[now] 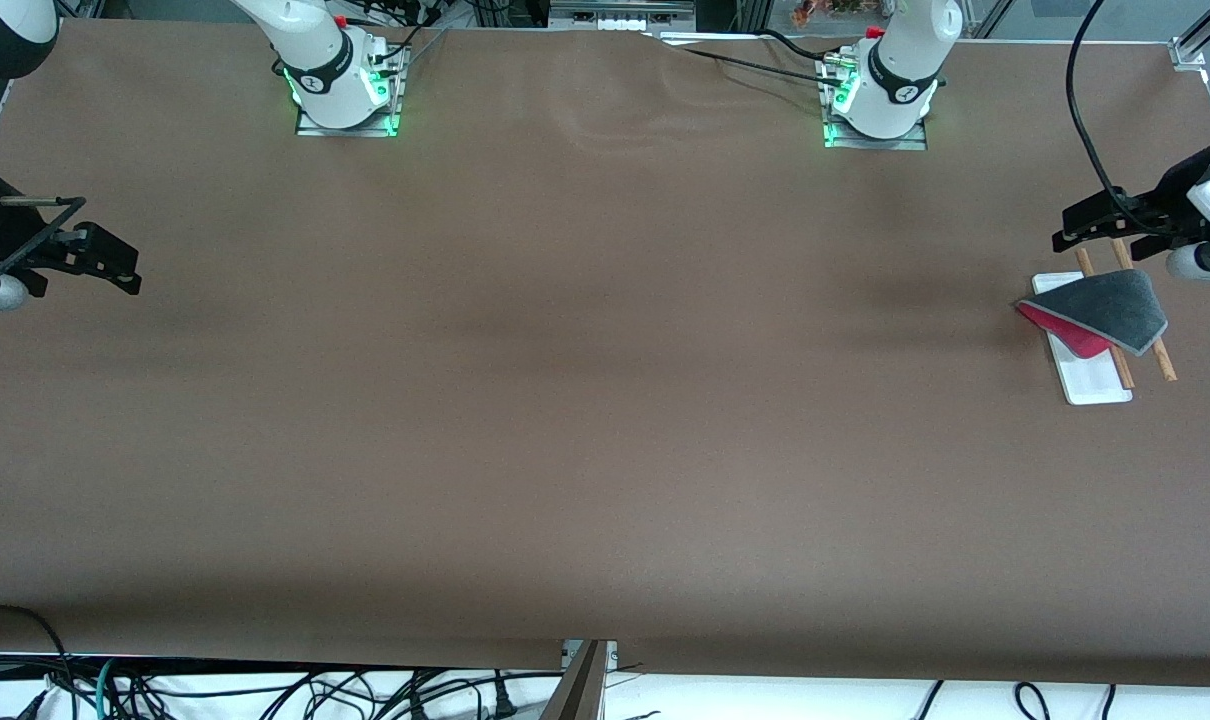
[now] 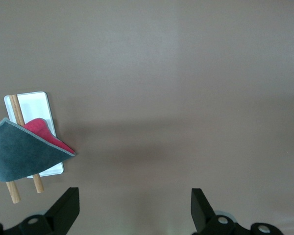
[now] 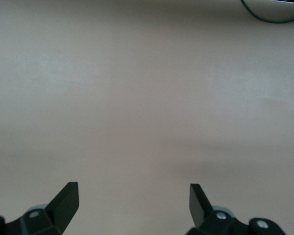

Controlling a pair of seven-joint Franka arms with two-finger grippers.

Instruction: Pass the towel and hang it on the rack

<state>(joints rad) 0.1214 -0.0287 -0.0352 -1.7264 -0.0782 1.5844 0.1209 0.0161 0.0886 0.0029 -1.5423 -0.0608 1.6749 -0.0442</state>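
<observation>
The towel (image 1: 1115, 305) is draped over the two wooden rods (image 1: 1163, 362) of the rack (image 1: 1095, 385) at the left arm's end of the table. Its dark grey side faces up and a red-pink fold (image 1: 1060, 325) shows underneath. My left gripper (image 1: 1070, 235) is open and empty, up over the bare table beside the rack. In the left wrist view the towel (image 2: 19, 154) and the rack's white base (image 2: 34, 105) lie off to one side of the gripper (image 2: 134, 200). My right gripper (image 1: 105, 240) is open and empty, waiting at the right arm's end, and it also shows in the right wrist view (image 3: 133, 198).
The brown table cover (image 1: 585, 400) spreads between the two arms. Both arm bases (image 1: 340, 85) (image 1: 880, 95) stand along the edge farthest from the front camera. Cables (image 1: 1090, 120) hang near the left gripper, and more cables lie below the table's near edge (image 1: 265, 690).
</observation>
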